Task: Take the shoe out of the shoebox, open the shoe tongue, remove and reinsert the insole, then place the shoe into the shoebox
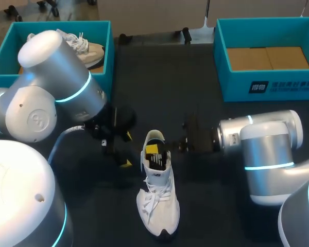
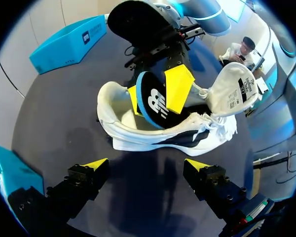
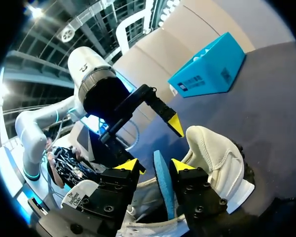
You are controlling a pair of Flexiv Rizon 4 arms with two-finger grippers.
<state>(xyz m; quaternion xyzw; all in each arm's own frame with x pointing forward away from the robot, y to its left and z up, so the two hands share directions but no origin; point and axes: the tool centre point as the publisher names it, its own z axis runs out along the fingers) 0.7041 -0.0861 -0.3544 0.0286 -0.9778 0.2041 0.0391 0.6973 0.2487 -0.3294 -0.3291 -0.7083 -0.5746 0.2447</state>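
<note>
- At the middle of the dark worktop (image 1: 206,180), a white sneaker (image 1: 157,206) lies upright with its tongue folded forward over the laces.
- The right gripper (image 3: 158,165) reaches into the shoe's opening, its jaws part open around the blue-edged black insole (image 2: 155,101), which stands on edge, half out of the shoe.
- The left gripper (image 2: 147,165) hovers just beside the sneaker, jaws wide apart and holding nothing.
- A teal shoebox (image 1: 105,51) at the far left holds a second sneaker (image 1: 85,49).
- Another teal shoebox (image 1: 268,85) sits at the far right.

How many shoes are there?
2. One white sneaker lies on the table; a second sneaker sits in the left shoebox, partly hidden behind the left arm.
</note>
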